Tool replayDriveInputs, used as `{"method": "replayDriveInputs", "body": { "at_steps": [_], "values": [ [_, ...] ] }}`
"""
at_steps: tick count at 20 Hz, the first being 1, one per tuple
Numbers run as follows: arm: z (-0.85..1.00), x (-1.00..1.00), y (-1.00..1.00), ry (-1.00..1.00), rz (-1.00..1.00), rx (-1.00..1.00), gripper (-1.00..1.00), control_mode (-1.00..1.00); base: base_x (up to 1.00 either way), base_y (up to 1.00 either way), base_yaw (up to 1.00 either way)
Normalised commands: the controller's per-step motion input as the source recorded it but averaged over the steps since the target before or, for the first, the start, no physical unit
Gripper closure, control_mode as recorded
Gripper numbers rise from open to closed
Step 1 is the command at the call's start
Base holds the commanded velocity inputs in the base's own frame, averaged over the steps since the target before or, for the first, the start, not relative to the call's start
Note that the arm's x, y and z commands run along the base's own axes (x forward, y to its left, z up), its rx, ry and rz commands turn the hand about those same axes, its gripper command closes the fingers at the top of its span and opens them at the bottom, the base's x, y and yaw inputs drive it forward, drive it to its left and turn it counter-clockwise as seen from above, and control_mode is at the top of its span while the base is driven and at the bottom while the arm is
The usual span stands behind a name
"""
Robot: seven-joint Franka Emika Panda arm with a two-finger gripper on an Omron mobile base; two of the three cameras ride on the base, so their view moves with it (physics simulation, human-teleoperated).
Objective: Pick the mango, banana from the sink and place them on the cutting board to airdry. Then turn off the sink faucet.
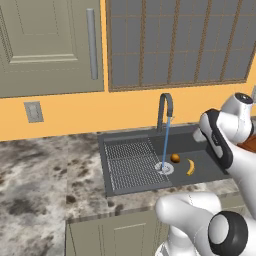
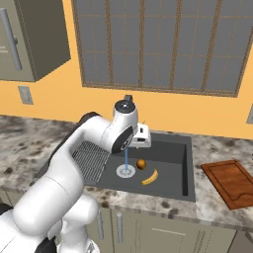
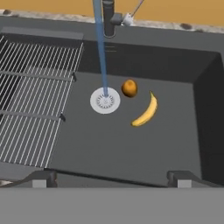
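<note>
With its jaws apart and empty above the sink (image 3: 131, 148), the end effector (image 3: 111, 178) faces a wet, likely slippery mango (image 3: 129, 88), best gripped across its middle.

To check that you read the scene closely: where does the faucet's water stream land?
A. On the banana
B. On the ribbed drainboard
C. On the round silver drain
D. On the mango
C: in the hand view the blue stream from the faucet ends on the drain, with the mango and the banana lying apart from it and to one side in the sink.
</note>
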Motion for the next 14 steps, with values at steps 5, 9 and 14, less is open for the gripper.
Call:
{"method": "replayDriveInputs", "body": {
  "at_steps": [5, 9, 14],
  "values": [
    [-0.35, 0.0, -0.13, 0.04, -0.04, 0.0, -1.0, -1.0, 0.0, 0.0, 0.0],
    [-0.37, 0.0, -0.09, 0.04, -0.1, 0.0, -1.0, -1.0, 0.0, 0.0, 0.0],
    [-0.28, 0.0, -0.17, 0.04, -0.17, 0.0, -1.0, -1.0, 0.0, 0.0, 0.0]
  ]
}}
